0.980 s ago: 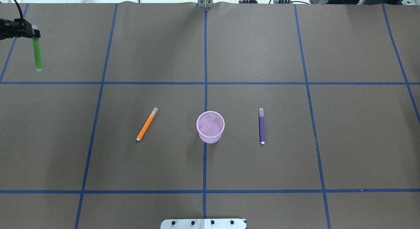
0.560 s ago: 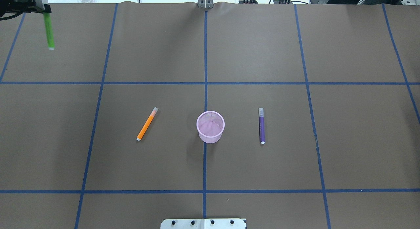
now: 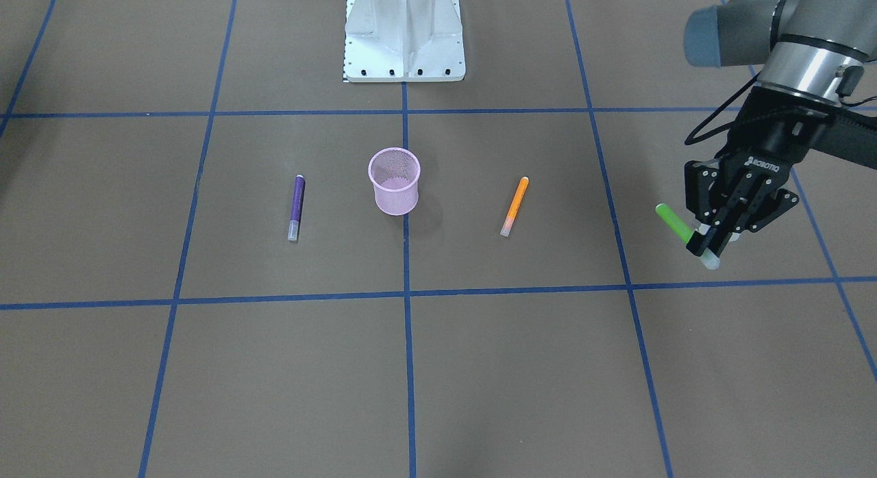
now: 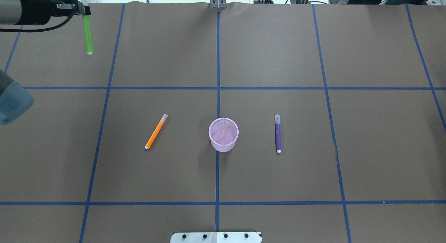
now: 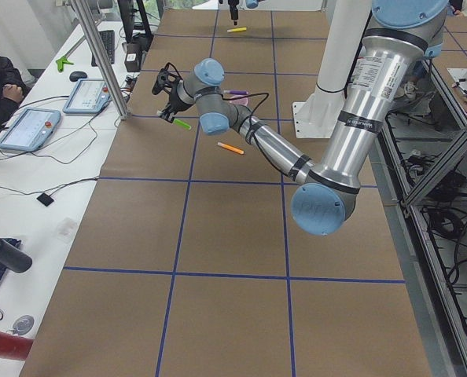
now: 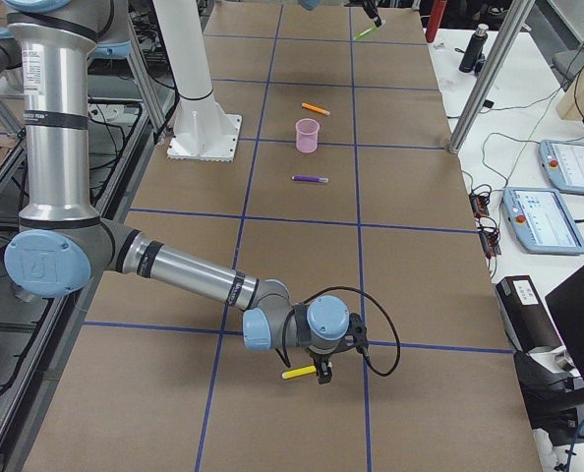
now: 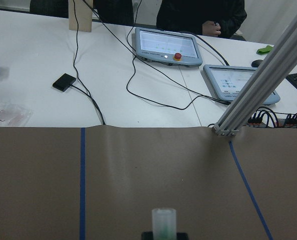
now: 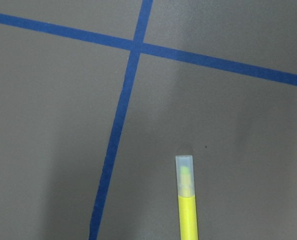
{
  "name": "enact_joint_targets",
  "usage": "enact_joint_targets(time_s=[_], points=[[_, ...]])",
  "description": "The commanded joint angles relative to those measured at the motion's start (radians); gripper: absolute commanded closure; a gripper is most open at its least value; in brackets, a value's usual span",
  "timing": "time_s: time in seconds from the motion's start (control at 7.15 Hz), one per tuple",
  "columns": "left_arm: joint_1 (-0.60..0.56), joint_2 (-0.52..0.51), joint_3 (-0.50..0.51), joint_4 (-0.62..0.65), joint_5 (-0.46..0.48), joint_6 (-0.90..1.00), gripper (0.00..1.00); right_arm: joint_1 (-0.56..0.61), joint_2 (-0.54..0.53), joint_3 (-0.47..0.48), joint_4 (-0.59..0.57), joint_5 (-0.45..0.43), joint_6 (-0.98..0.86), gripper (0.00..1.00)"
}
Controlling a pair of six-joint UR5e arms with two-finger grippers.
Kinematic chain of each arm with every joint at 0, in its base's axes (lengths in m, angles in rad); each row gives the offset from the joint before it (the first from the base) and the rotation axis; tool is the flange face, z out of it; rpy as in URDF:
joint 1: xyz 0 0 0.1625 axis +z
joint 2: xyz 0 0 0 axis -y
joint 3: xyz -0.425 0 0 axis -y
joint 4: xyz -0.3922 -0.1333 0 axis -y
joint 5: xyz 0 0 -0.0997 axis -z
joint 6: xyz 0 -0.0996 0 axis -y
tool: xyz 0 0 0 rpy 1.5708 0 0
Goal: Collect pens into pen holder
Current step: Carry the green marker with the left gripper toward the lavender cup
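- I am watching the left gripper (image 3: 710, 245), a black two-finger unit. It is pinching the green pen (image 3: 673, 222), a slim marker-like stick with a pale translucent cap, and its fingers are pressing in close to the cap end.
- That pen is hanging tilted, clear of the table (image 4: 383, 149), which is covered in brown paper and gridded with blue tape lines (image 4: 218, 62).
- The pen holder (image 4: 223, 134), a small pink wire-mesh cup with a solid rim, is standing upright near the table's middle.
- In the overhead view, the held pen is sitting at about 10 o'clock from the pen holder, well apart from it and near the far-left corner.
- The orange pen (image 4: 156, 131) is lying flat at 9 o'clock from the pen holder, slanted with its pale cap toward 1 o'clock.
- The purple pen (image 4: 278, 133) is lying flat at 3 o'clock from the pen holder, with its cap pointing to 12 o'clock.
- The right gripper (image 6: 323, 370) is hanging low at the far end of the table, with the yellow pen (image 8: 187, 205) directly under its camera, cap toward 12 o'clock.
- That gripper is spread, but I cannot tell whether it is touching the pen.
- Through the left wrist camera I am seeing two tablets (image 7: 166, 46) and a person (image 7: 201, 15) at the white bench beyond the table.
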Motion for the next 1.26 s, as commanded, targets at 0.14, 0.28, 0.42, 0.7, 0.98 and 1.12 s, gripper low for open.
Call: enact_joint_targets(time_s=[0.14, 0.28, 0.42, 0.7, 0.98, 1.12], points=[[0.021, -0.004, -0.004, 0.001, 0.017, -0.004, 1.00, -0.026, 0.040, -0.091, 0.079, -0.040, -0.001, 0.01], [0.021, -0.004, -0.004, 0.001, 0.017, -0.004, 1.00, -0.052, 0.046, -0.094, 0.077, -0.052, 0.000, 0.02], [0.021, -0.004, -0.004, 0.001, 0.017, -0.004, 1.00, -0.063, 0.049, -0.103, 0.077, -0.073, 0.002, 0.04], [0.021, -0.004, -0.004, -0.001, 0.017, -0.004, 1.00, -0.066, 0.051, -0.111, 0.077, -0.072, 0.002, 0.11], [0.021, -0.005, -0.004, 0.001, 0.017, -0.004, 1.00, -0.066, 0.051, -0.115, 0.076, -0.068, 0.003, 0.38], [0.021, -0.005, -0.004, -0.001, 0.017, -0.005, 1.00, -0.066, 0.051, -0.115, 0.076, -0.067, 0.002, 0.50]])
